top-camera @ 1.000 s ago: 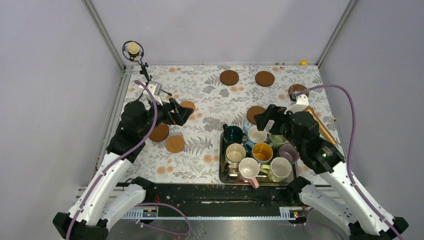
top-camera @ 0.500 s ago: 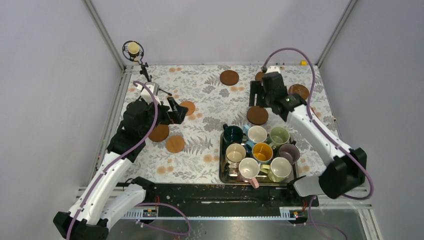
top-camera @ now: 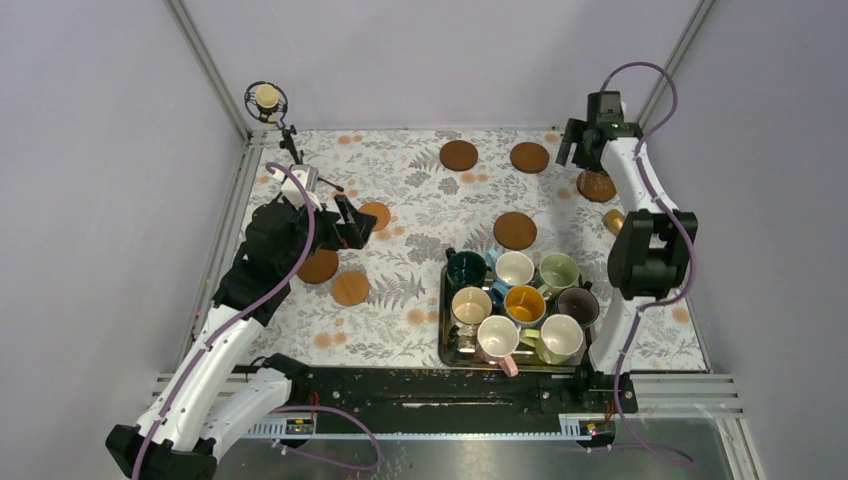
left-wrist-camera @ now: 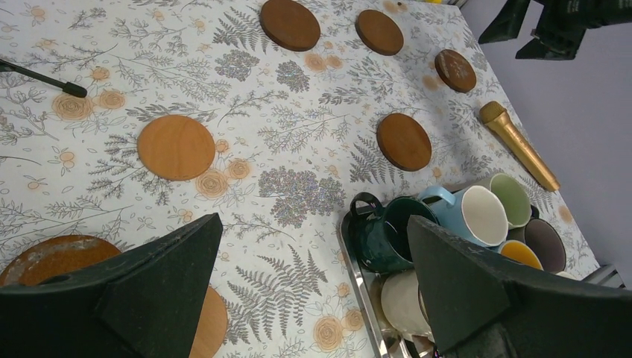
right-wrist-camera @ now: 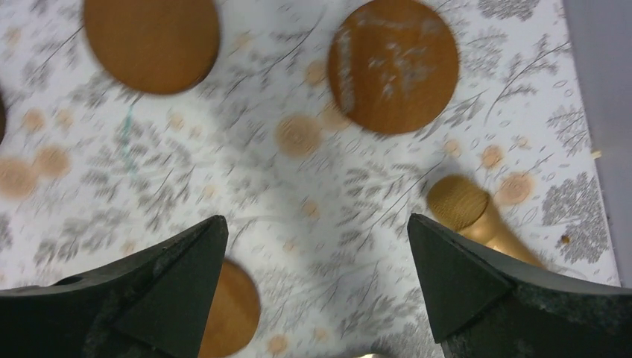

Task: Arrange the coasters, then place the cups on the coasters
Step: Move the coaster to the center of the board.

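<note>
Nearest the arm bases, right of centre, the tray (top-camera: 442,320) holds all eight cups (top-camera: 524,302), upright and packed together; none stands on a coaster. Left of the tray two coasters (top-camera: 350,288) lie side by side on the cloth (top-camera: 410,190), the rusty one (top-camera: 318,266) closer to the left arm.

The left gripper (left-wrist-camera: 313,224) hangs over the cloth just beyond that pair, its jaws wide apart with nothing between them. From its wrist, the rusty one shows beside its left finger. A light orange coaster (left-wrist-camera: 175,145) lies just ahead and a little left. The dark green cup (left-wrist-camera: 387,231) at the tray's far left corner lies ahead to the right.

Just beyond the tray a dark brown coaster (top-camera: 515,230) lies alone. Two more dark ones (top-camera: 459,155) sit near the far edge. A scuffed coaster (top-camera: 596,185) lies toward the far right, and a gold stick (left-wrist-camera: 518,144) lies between it and the tray, partly hidden by the right arm from above.

The right gripper (right-wrist-camera: 314,221) is held fairly low over the far right corner, jaws spread wide and empty, well apart from the cups. Its wrist view is blurred. The scuffed coaster and the stick's round head lie below it, with another coaster half hidden by its left finger.

The cloth is pale, printed with grey ferns and orange roses. Plain lilac-grey walls (top-camera: 440,50) and metal frame posts (top-camera: 205,65) close it in. A mic (top-camera: 265,97) on a stand is at the far left corner.
</note>
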You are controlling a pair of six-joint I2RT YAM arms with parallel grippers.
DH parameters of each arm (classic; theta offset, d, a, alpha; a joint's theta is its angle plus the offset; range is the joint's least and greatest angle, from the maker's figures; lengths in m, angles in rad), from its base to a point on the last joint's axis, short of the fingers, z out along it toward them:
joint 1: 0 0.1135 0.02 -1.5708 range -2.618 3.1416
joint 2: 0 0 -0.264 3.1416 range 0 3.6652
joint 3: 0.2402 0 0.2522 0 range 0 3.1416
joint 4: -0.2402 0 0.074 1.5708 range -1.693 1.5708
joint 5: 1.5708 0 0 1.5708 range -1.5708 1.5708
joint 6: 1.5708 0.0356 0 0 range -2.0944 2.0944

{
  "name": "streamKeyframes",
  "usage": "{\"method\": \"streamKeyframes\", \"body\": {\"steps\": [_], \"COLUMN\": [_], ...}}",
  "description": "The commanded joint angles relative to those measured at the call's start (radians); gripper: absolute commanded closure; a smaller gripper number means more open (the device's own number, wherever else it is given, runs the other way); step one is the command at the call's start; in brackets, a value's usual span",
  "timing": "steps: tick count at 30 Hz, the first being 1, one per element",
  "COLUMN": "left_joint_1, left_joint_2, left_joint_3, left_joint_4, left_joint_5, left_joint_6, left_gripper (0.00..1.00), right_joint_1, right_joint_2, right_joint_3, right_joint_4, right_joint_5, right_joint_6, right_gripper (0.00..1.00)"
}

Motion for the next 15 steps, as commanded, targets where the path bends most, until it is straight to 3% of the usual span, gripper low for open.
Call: {"method": "streamKeyframes", "body": {"steps": [1,10,12,15], "left_joint_1": [0.001,0.002,0.001,0.002], "left_joint_2": [-0.007,-0.007,-0.004,0.000], "left_joint_3": [0.018,0.017,0.017,0.018], "left_joint_4": [0.055,0.060,0.061,0.060], "left_joint_5": [0.022,0.034,0.034,0.038], "left_joint_6": [-0.005,-0.003,-0.003,-0.003], "left_gripper": [0.01,0.01,0.01,0.01], "right_joint_1": [-0.116,-0.245,-0.266,-0.283], "right_joint_2": [0.142,0.562,0.611,0.603], "right_joint_3": [0.204,0.839,0.891,0.820], "right_joint_4": [-0.099,-0.348,-0.343,-0.280], "right_joint_5": [-0.094,-0.160,-0.208,-0.233], "right_joint_6": [0.005,-0.057,-0.062,-0.046], "right_gripper": [0.01,0.01,0.01,0.02]}}
